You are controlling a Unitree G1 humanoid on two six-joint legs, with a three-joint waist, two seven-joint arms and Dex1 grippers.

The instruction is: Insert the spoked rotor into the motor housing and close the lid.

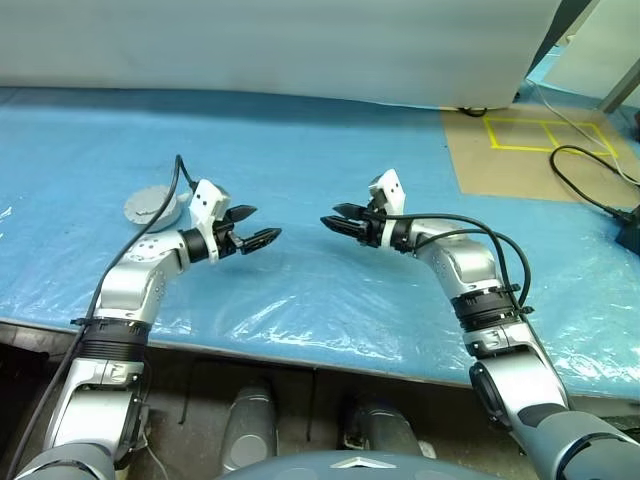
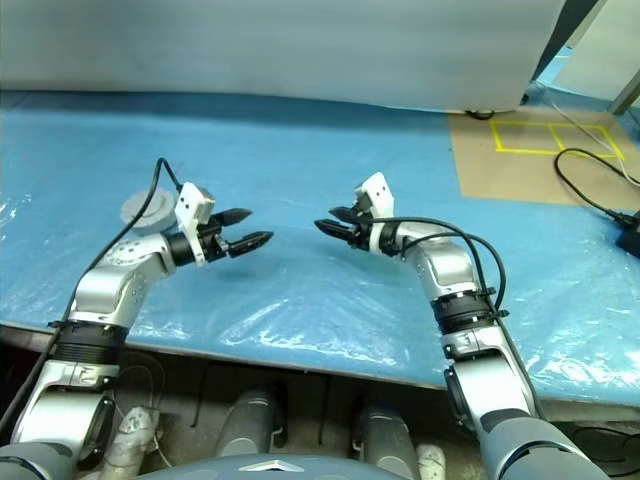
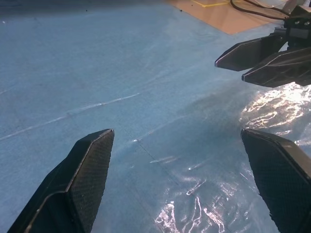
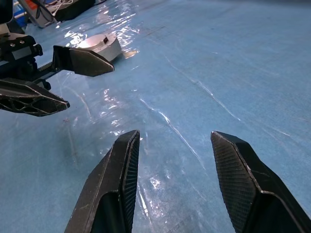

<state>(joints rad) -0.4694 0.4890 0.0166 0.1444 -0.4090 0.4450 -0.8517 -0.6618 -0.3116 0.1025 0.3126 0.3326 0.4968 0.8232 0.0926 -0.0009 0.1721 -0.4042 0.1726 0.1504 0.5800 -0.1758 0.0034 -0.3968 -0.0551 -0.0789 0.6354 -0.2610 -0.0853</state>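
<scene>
Both grippers hang empty over the blue-covered table (image 1: 330, 150), tips facing each other: the left gripper (image 1: 252, 228) spread wide, the right gripper (image 1: 338, 218) part-way spread, nothing between either pair. The motor housing (image 1: 156, 207) sits at the far left, just behind the left wrist, with the lid seemingly already on it; the rotor cannot be made out. The task looks finished, so both arms should withdraw without brushing it. The housing stands upright, axis vertical, flat top facing up
</scene>
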